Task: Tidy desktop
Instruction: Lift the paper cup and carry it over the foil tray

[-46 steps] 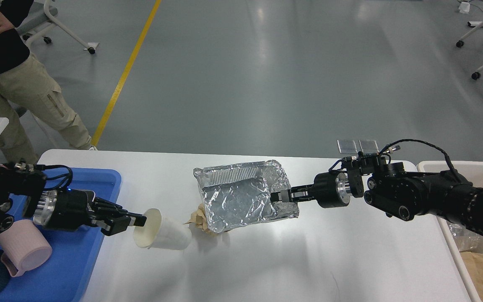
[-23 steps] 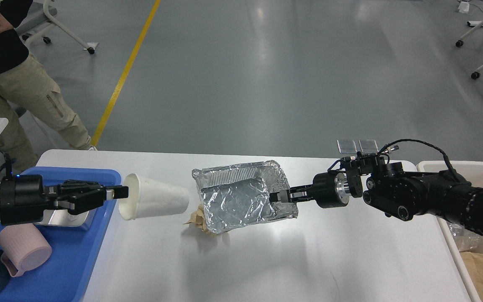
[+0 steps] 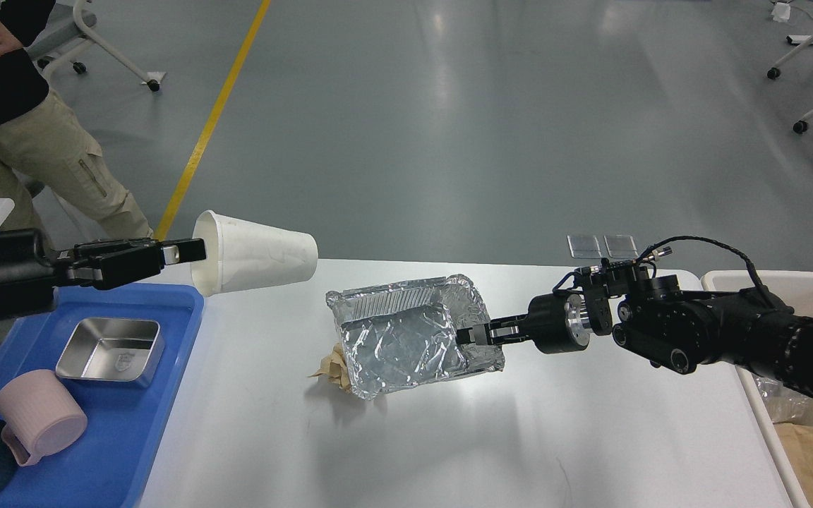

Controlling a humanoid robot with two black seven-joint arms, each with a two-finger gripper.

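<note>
My left end effector (image 3: 191,252) pinches the white cup's (image 3: 255,252) rim above the bench (image 3: 519,437), while my right end effector (image 3: 473,336) clamps the foil tray (image 3: 406,342).

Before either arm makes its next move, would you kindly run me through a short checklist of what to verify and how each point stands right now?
1. Left gripper holds the white paper cup by its rim: ok, cup is off the desktop, lying sideways in the air.
2. Right gripper grips the foil tray at its right edge: ok.
3. Foil tray fully lifted off the desktop: cannot tell.
4. Crumpled brown paper free of the foil tray: not ok, it is partly tucked under the tray's left corner.
5. Room in the blue tray: ok, bare space beside the steel box and pink mug.
</note>
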